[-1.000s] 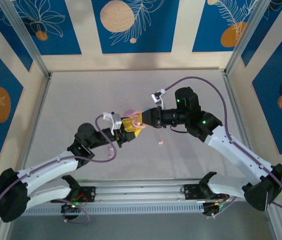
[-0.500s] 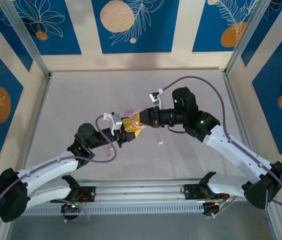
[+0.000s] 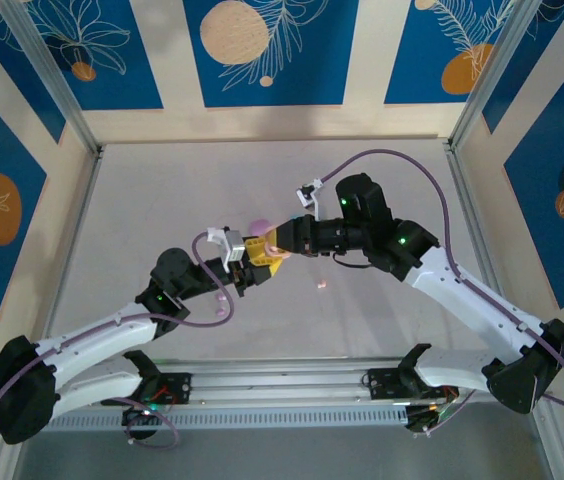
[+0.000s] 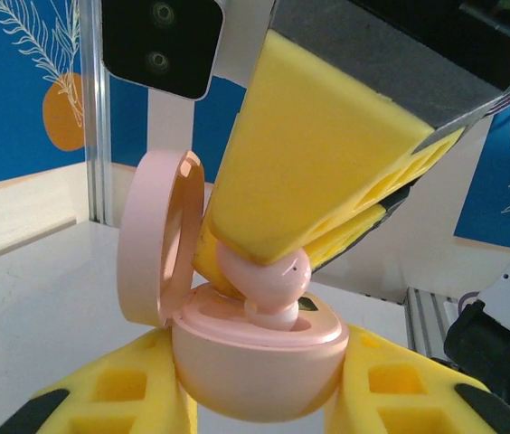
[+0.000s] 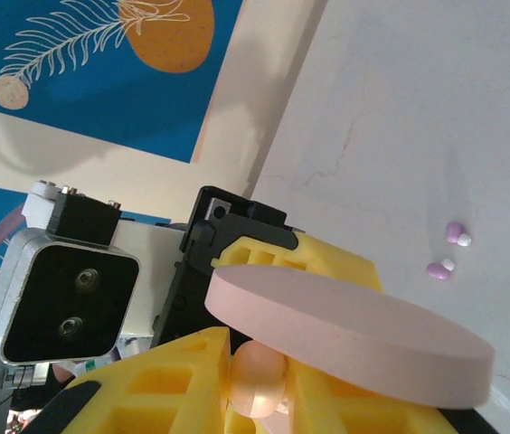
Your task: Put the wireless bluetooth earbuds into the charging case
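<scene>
Right gripper (image 5: 257,366) pinches a pale pink earbud (image 4: 269,282), whose stem sits at the socket of the open charging case (image 4: 259,357). Left gripper (image 4: 259,411) clamps the case mid-table. Press straight down along the socket, clear of the raised lid (image 4: 155,240), and let go only once the bud is seated.

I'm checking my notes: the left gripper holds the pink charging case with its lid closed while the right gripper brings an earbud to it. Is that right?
Not quite. The lid is open, hinged up beside the body, as the left wrist view shows. The rest holds: the left gripper holds the pink charging case, and the right gripper brings an earbud to it.
</scene>
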You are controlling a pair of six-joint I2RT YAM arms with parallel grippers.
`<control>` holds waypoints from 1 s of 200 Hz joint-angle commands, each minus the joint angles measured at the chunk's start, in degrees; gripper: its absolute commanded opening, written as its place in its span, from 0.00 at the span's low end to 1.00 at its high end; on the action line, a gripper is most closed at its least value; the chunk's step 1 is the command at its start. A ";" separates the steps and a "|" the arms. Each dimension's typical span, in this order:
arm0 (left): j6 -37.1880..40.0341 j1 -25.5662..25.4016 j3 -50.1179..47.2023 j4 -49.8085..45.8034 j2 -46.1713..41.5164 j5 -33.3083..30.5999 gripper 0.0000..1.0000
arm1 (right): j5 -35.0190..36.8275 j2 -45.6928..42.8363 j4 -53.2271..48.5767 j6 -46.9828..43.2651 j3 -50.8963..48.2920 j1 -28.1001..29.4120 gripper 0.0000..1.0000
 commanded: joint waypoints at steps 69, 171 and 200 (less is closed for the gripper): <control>0.58 -0.49 0.67 5.41 -1.13 -0.56 0.19 | 2.34 1.01 -7.18 -2.08 2.70 0.79 0.26; 0.79 -0.64 0.57 5.23 -0.84 -1.22 0.20 | 0.91 0.35 -10.44 -2.34 4.79 0.79 0.29; 0.85 -0.64 0.66 5.23 -0.80 -1.31 0.20 | -0.78 0.39 -9.98 -2.58 4.89 0.80 0.29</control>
